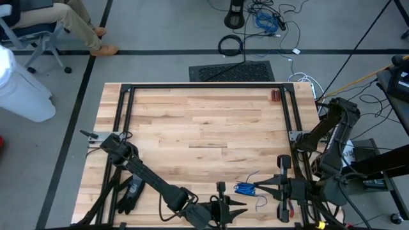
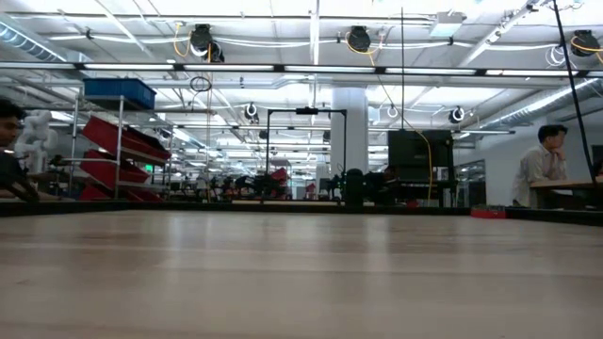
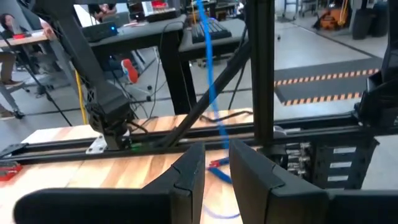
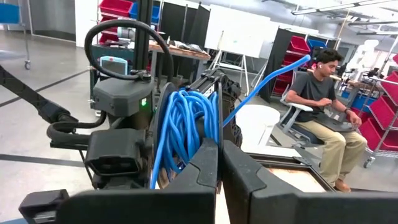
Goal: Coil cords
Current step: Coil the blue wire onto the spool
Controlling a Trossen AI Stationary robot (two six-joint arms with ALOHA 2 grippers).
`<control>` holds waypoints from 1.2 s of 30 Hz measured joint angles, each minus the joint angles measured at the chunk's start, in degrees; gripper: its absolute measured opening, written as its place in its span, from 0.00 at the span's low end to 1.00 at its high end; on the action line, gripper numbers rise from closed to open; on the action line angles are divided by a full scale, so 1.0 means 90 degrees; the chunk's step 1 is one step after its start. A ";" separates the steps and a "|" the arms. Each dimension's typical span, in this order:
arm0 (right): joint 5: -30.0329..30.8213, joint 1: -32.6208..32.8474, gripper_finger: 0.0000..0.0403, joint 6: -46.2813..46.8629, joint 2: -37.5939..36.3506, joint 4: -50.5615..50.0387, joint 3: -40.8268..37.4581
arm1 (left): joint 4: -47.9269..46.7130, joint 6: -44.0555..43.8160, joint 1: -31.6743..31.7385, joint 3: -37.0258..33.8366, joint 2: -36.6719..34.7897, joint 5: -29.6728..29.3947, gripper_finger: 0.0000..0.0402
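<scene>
Right tool (image 1: 255,187) is clamped shut on the blue wire coil (image 1: 243,188), held high above the counter (image 1: 204,121) near its front edge. Coil sits betw. the two tools, hard against the right one's tips. Tail (image 1: 254,174) curves away from the bundle toward counter centre; a second loose end (image 1: 261,203) hangs toward the front edge. Left tool (image 1: 239,211), fingers partly apart w/ nothing visibly gripped, waits just beside the coil, so it's prob. nearest to catch the tail.
</scene>
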 joint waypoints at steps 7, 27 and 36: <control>-0.0005 0.0000 0.00 -0.0004 0.0000 0.0005 0.0000 | 0.0207 -0.0673 0.0055 0.0007 0.0071 0.0180 0.20; -0.0014 0.0087 0.00 -0.0293 0.0000 0.0300 0.0000 | 0.0900 0.0002 0.0200 0.0005 0.0512 0.0584 0.21; -0.0034 0.0085 0.00 -0.0296 0.0000 0.0296 0.0000 | 0.1179 -0.0359 0.0315 0.0005 0.0515 0.1047 0.36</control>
